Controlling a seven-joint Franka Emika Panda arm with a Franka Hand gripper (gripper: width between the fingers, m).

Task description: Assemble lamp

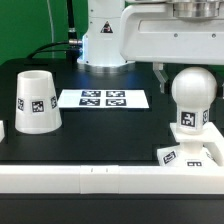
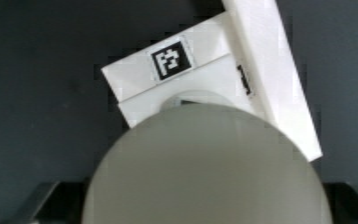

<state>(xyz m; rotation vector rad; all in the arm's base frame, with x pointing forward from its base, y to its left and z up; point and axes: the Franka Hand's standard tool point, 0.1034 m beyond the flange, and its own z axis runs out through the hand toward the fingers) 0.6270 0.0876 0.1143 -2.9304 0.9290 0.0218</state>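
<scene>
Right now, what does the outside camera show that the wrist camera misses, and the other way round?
Only the exterior view shows the shade standing alone toward that view's left, the marker board lying flat mid-table, and the arm at the back. Only the wrist view looks down close on the bulb, whose round head fills much of the picture, and on the top of the base. Both views show the bulb standing on the base, next to the white rail.
</scene>
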